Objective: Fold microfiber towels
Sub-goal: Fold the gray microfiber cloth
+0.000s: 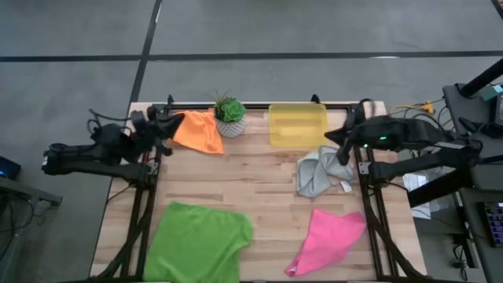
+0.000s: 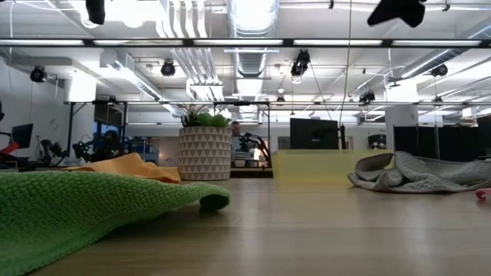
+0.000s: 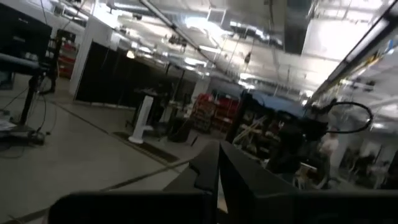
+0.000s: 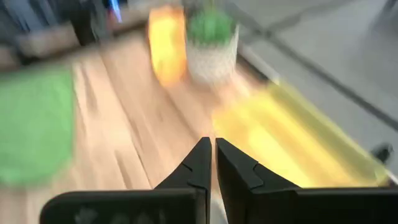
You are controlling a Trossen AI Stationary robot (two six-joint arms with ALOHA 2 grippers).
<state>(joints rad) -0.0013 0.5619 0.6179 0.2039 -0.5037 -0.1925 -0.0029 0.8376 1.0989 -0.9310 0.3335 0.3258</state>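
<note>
Four microfiber towels lie on the wooden table, none of them held. The orange towel is at the far left, the crumpled grey towel at the right, the green towel at the near left and the pink towel at the near right. My left gripper hangs shut in the air beside the orange towel's left edge, and its wrist view looks out into the room. My right gripper is shut and raised above the grey towel's far edge, tilted down toward the table.
A translucent yellow bin stands at the far edge, right of centre. A small potted plant stands between it and the orange towel. Bare wood shows in the table's middle. Black frame rails run along both sides.
</note>
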